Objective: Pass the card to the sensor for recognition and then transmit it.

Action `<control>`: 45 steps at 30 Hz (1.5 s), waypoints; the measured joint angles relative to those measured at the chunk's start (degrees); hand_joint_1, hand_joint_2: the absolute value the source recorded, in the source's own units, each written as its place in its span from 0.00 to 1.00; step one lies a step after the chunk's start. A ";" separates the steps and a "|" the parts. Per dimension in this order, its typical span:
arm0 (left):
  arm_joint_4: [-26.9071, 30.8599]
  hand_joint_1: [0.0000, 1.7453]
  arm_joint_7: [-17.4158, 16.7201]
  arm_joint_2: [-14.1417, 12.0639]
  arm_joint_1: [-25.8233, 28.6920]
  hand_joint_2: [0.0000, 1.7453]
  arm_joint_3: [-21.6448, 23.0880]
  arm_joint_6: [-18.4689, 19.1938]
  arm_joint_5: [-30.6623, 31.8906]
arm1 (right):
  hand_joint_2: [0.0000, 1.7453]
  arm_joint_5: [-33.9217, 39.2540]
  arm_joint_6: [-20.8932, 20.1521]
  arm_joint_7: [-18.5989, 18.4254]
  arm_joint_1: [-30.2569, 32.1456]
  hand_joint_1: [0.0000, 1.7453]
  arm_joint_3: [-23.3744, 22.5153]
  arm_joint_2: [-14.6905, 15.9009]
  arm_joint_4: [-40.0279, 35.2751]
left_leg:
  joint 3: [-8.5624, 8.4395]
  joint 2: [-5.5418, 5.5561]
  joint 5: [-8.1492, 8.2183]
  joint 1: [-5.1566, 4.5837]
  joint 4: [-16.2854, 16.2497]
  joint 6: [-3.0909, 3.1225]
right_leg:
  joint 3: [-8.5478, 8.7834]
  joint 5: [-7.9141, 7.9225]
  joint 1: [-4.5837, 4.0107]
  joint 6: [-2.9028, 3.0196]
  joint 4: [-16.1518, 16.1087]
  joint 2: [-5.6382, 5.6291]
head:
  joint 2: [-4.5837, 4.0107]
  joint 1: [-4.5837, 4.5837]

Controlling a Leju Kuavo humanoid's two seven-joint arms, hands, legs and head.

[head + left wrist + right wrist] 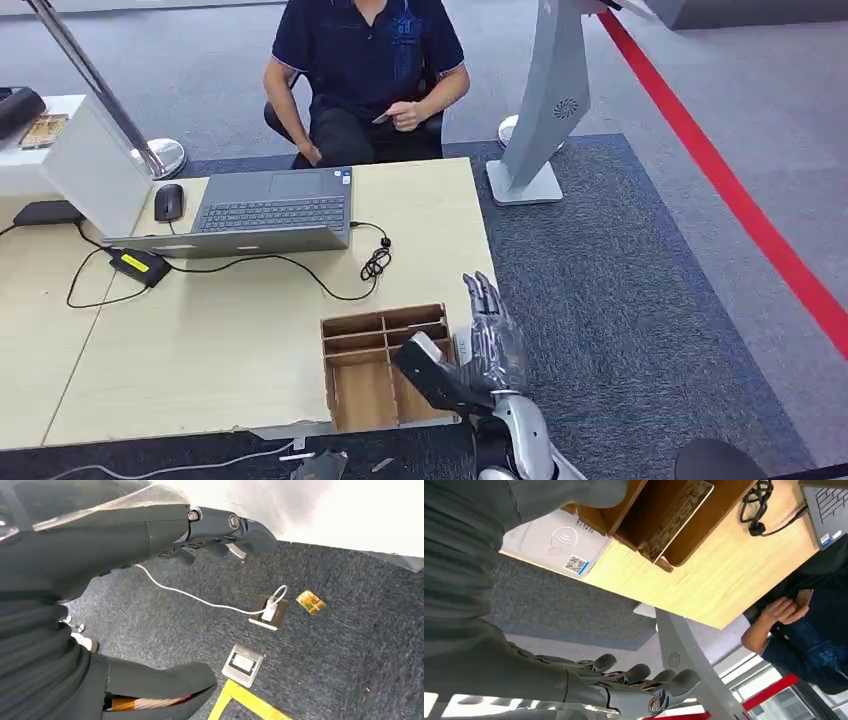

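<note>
Currently right hand (487, 350) is raised beside the wooden organizer (375, 365), fingers spread, holding nothing. Card (381, 118) is in the seated person's hand (405, 115) across the table (230, 330). Left hand's (150, 535) state: open and empty.

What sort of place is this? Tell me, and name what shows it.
Probably an office or reception-style demo area. A light wooden desk carries an open grey laptop and a black computer mouse, a seated person in a dark blue shirt faces it, and grey carpet with a red floor stripe covers the floor.
</note>
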State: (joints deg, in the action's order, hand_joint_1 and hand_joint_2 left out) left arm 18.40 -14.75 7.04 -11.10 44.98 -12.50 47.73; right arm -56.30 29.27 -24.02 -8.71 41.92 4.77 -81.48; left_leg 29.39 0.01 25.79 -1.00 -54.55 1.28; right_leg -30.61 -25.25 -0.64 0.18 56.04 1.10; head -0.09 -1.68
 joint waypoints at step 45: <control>1.09 0.00 -0.09 0.35 -2.01 1.00 -0.22 4.28 2.62 | 1.00 0.15 -1.00 1.60 -4.18 0.00 -0.24 -4.72 5.18 | -0.01 0.00 -0.01 0.00 0.00 0.00 | 0.00 0.00 0.00 0.00 0.01 0.00 | 0.00 0.02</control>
State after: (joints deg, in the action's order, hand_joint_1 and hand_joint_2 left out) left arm 19.50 -14.84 7.39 -13.10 44.76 -8.22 50.36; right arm -56.15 28.26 -22.43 -12.89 41.68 0.04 -76.30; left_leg 29.38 0.00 25.79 -1.00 -54.55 1.29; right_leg -30.61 -25.25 -0.64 0.18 56.04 1.10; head -0.09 -1.66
